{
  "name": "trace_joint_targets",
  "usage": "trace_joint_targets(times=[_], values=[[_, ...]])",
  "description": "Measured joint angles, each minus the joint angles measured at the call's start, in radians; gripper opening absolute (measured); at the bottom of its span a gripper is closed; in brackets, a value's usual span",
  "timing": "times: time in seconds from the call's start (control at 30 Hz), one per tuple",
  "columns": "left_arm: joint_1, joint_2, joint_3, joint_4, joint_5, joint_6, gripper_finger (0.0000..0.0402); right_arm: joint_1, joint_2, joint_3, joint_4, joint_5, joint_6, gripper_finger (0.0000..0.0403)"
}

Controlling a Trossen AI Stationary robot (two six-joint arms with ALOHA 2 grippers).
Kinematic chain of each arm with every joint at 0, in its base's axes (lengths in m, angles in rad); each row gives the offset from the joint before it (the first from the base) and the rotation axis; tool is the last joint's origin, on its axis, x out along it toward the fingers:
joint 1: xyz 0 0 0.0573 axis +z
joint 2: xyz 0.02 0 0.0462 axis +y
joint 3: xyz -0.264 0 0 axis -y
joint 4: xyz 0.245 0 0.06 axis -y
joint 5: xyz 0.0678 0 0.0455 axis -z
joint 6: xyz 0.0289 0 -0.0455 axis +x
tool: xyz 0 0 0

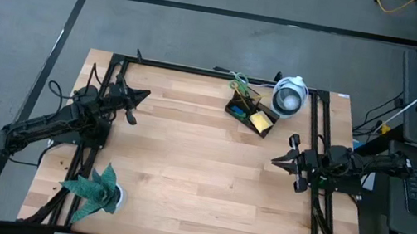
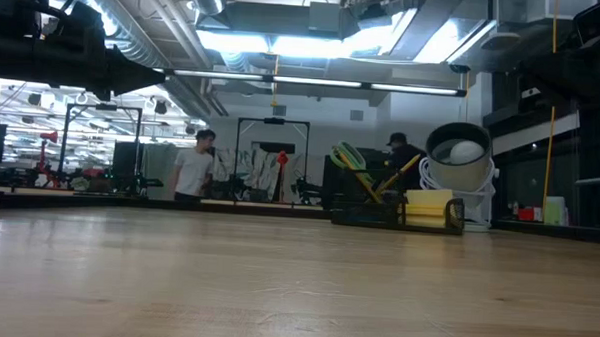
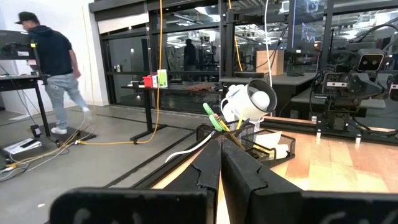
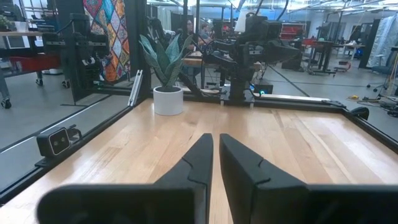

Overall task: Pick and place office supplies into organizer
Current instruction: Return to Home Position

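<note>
From where I sit, both arms are pulled to the sides of the worktop [image 1: 183, 172], well apart from the supplies. The left gripper [image 3: 221, 146] hangs near the left edge. In its wrist view I see the two dark fingers [image 3: 205, 171] pressed together with nothing between them. The right gripper [image 4: 216, 140] sits near the right edge, facing across the boards. Its fingers [image 4: 239, 168] are narrow, with only a sliver of a gap, and they hold nothing.

The organizer [image 1: 248, 111] stands at the far edge of the worktop, right of centre, closer to the right arm than to the left. The green-handled scissors [image 1: 239, 83] stick up out of its back part, handles uppermost and leaning. The yellow sticky-note pad [image 1: 260, 123] lies in the front compartment on the side toward the right arm. In the low view I can make out a thin yellow pencil [image 2: 408, 170] slanting up out of the tray beside the scissors. I cannot tell what else lies inside.

Just beside the organizer, toward the right arm, stands a round white desk lamp [image 1: 288, 96]. A green paper plant [image 1: 99, 188] in a white pot stands at the near left corner.

Beyond the worktop, a person [image 2: 193, 170] stands in the room.
</note>
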Motion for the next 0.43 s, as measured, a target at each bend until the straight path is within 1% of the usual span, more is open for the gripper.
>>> trace_joint_targets(times=[0.43], values=[[0.0,0.0,0.0,0.0,0.0,0.0,0.0006,0.0,0.0,0.0,0.0,0.0,-0.002,0.0035]])
